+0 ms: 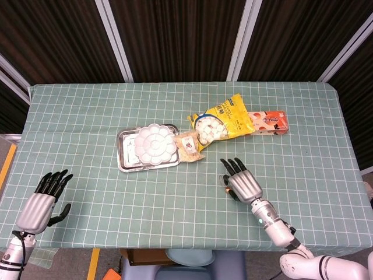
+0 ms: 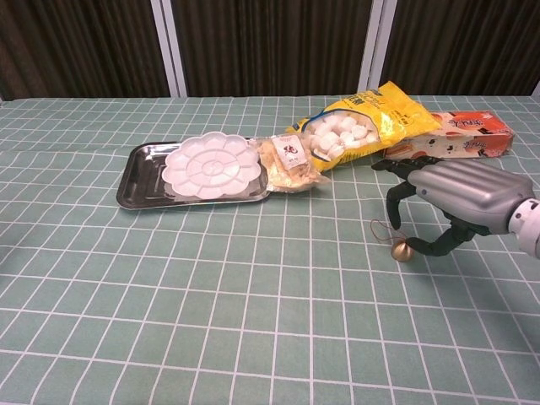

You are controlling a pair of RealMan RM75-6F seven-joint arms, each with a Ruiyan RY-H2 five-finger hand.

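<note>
A small gold bell [image 2: 402,251] with a thin loop of string [image 2: 380,226] lies on the green checked tablecloth. My right hand [image 2: 451,198] hovers just over and to the right of it with fingers spread, holding nothing. Its thumb tip sits right beside the bell; I cannot tell if they touch. In the head view the right hand [image 1: 242,184] covers only part of the bell [image 1: 227,188]. My left hand [image 1: 44,201] shows only in the head view, over the table's front left corner, fingers apart and holding nothing.
A steel tray [image 2: 135,181] carries a white flower-shaped palette [image 2: 211,166]. A small snack packet [image 2: 287,160] leans on the tray's right edge. Behind it lie an open yellow bag of white sweets [image 2: 363,126] and a red box [image 2: 468,139].
</note>
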